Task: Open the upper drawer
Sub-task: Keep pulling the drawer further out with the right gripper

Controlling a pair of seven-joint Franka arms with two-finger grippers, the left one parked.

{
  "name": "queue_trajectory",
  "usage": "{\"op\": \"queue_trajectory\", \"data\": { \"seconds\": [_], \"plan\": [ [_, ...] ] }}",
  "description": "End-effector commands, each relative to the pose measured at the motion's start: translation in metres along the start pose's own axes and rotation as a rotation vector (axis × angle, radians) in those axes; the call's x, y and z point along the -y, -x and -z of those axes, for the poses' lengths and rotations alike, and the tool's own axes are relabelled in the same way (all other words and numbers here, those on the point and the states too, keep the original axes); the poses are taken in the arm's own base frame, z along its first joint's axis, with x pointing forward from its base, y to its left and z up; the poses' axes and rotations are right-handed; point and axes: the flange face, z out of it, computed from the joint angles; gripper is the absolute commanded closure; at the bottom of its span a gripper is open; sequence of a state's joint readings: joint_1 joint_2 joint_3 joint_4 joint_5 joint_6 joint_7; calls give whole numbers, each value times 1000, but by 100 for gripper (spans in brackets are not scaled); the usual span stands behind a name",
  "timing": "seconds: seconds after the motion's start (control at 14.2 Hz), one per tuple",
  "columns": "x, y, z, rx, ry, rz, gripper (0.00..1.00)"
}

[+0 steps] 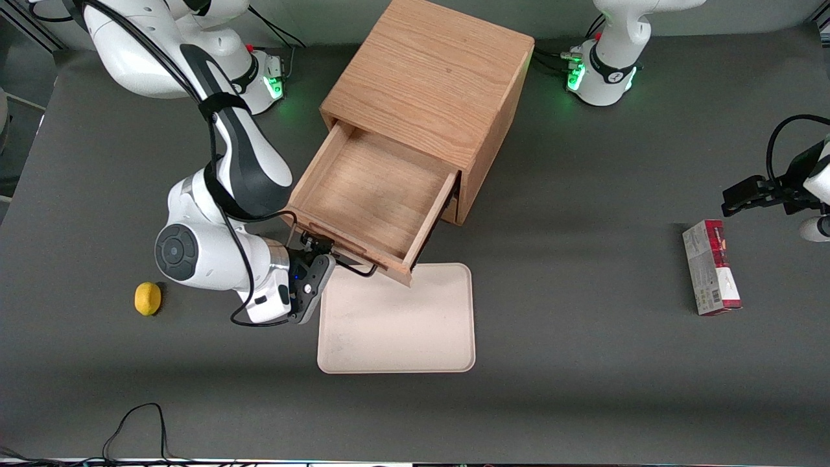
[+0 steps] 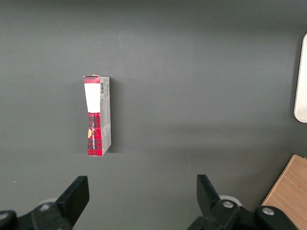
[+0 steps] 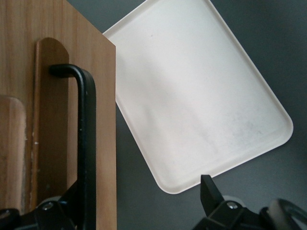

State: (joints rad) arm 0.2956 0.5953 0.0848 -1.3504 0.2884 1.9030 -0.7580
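Front and wrist views. The upper drawer [image 1: 373, 194] stands pulled well out of the cabinet [image 1: 431, 84], its tray bare, its front overhanging the rim of the beige tray [image 1: 395, 318]. My gripper [image 1: 318, 250] sits at the drawer front, at the end of the black handle [image 3: 86, 143]. In the wrist view the fingers [image 3: 211, 196] appear spread, one on each side of the bar, so I judge the gripper released rather than clenched, though contact with the bar is hard to read.

Risks, as I judge them: the opening looks nearly or fully done; a further pull could draw the drawer off its runners or drag the whole cabinet, and a careless retreat could catch a finger on the bar and jerk the drawer.

Surroundings: the beige tray lies at about 6 o'clock of the drawer front, beneath its path. A lemon [image 1: 148, 298] lies at 9 o'clock of my wrist, near. A red box [image 1: 711, 267] rests toward the parked arm's end of the worktop [image 1: 583, 389], well apart.
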Motion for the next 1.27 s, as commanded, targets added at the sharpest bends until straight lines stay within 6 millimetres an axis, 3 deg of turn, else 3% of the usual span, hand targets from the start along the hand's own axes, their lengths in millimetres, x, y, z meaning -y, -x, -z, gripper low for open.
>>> {"op": "queue_trajectory", "data": {
  "seconds": [0.0,1.2],
  "plan": [
    [-12,-2,4,-8,2,27,0],
    [-39,2,20,-86,-11,0,0]
  ]
}}
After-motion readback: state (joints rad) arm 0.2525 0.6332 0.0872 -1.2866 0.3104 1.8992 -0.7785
